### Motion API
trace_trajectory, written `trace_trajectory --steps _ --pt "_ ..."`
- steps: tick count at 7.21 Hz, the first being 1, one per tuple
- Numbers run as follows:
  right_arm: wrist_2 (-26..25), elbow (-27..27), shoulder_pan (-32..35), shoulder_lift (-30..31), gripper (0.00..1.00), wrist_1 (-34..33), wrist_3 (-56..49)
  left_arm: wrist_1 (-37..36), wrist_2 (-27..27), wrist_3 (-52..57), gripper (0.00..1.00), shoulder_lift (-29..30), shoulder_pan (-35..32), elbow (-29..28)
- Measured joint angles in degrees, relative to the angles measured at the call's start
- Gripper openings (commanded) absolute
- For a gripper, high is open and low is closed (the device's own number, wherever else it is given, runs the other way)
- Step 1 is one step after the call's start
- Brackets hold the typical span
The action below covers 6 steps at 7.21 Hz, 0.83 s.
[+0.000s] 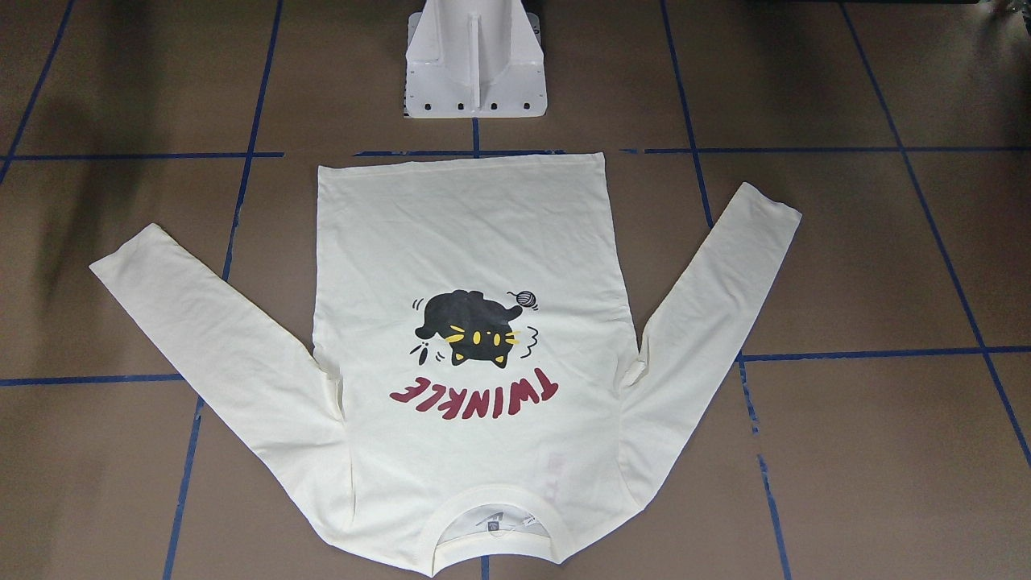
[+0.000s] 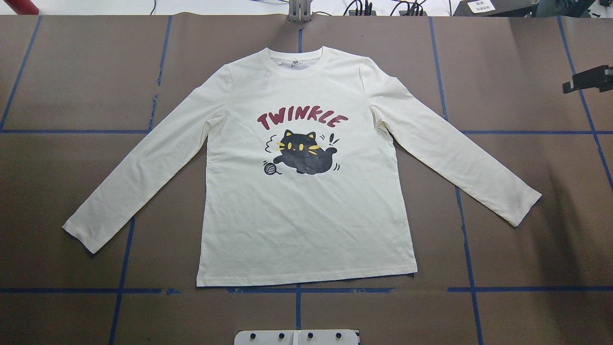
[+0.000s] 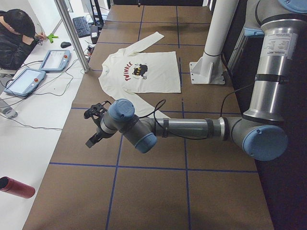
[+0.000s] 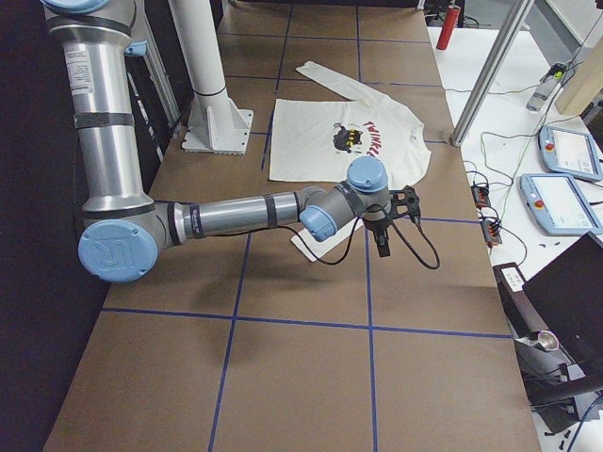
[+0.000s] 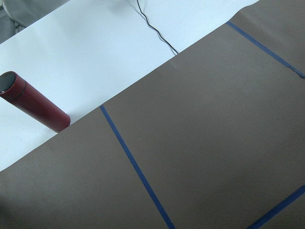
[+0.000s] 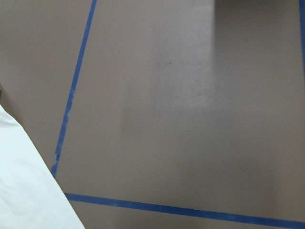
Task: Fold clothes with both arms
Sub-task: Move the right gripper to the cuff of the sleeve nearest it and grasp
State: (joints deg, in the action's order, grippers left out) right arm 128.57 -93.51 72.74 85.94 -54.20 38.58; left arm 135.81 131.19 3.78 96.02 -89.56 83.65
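Observation:
The cream long-sleeved T-shirt [image 2: 306,211] lies flat on the brown table, print side up, with both sleeves spread out and down; the black cat and red "TWINKLE" show. It also shows in the front view [image 1: 475,242]. My left gripper [image 3: 93,127] hovers off the end of the shirt's left sleeve near the table's far edge, seen only in the left side view, and is open. My right gripper [image 4: 391,221] hovers past the right sleeve; only a black part [image 2: 586,81] shows overhead, but it is open. The right wrist view catches a sleeve edge [image 6: 24,191].
The white pedestal base [image 1: 475,68] stands at the shirt's hem side. A red cylinder [image 5: 33,102] stands on the white side table beyond the brown mat. Teach pendants [image 3: 55,60] and an operator [image 3: 17,38] are at the far side. Blue tape lines cross the mat.

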Motion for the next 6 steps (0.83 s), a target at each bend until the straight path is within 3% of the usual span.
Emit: trace_trajectory --steps 1,3,6 --pt "-2.0 -1.2 -3.5 2.4 0.79 5.3 8.4 0.0 0.0 0.0 1.0 0.0 0.0 0.1" --pt "-4.2 -7.9 -8.5 10.5 0.66 8.5 19.9 0.1 0.1 -0.1 1.0 0.0 0.0 0.2" --pt "-14.5 -11.6 -21.0 16.8 0.59 10.1 32.4 0.1 0.1 0.0 1.0 0.0 0.0 0.5"
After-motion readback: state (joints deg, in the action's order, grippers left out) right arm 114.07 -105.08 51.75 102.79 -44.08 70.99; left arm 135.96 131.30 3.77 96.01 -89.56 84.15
